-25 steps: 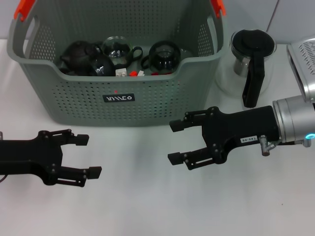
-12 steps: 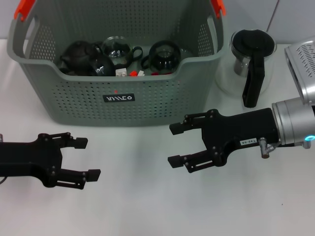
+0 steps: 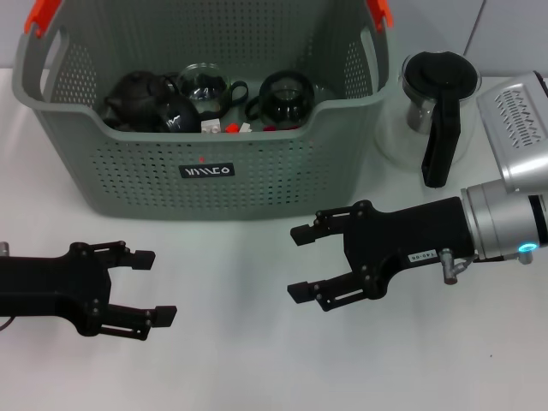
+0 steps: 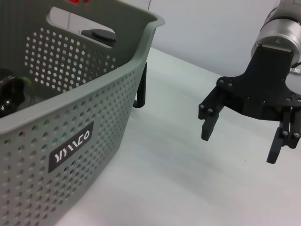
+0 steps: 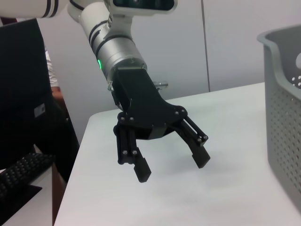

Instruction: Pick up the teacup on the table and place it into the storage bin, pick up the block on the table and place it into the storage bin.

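My left gripper [image 3: 147,285] and right gripper [image 3: 306,262] both hover wide open and empty over the white surface [image 3: 240,360]. The grey-green perforated plastic storage bin [image 3: 205,171] lies just beyond them, already holding dark teacups [image 3: 285,94]; my right fingers are nearer.

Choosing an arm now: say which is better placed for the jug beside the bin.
Right, probably. The right gripper, fingers open and empty, hangs on the jug's side of the bin; the left gripper sits toward the bin's opposite end.
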Motion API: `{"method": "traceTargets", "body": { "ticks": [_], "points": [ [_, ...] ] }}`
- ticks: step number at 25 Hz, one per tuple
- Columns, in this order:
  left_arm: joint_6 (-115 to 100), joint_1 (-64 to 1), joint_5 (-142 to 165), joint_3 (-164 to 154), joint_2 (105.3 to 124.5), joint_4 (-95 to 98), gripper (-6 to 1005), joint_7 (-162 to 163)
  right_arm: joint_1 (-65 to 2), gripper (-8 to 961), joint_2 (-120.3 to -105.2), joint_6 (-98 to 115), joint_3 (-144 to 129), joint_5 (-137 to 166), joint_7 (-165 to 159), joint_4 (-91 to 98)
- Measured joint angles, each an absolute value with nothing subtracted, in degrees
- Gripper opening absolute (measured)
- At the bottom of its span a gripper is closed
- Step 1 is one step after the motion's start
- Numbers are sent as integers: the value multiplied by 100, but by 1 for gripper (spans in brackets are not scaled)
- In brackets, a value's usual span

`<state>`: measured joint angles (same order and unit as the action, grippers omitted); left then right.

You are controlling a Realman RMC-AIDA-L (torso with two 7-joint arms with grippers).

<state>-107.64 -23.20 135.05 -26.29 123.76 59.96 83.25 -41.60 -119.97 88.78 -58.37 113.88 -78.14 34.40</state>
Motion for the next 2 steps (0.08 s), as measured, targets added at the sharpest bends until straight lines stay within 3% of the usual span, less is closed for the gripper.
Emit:
{"method": "traceTargets", "body": {
  "ticks": [2],
  "points": [
    [-10764,-2321,13507,-2627,12376,5994,952,8324,-4161,836,-12001,8873,-5864,11390,-7814,3439]
  ]
}}
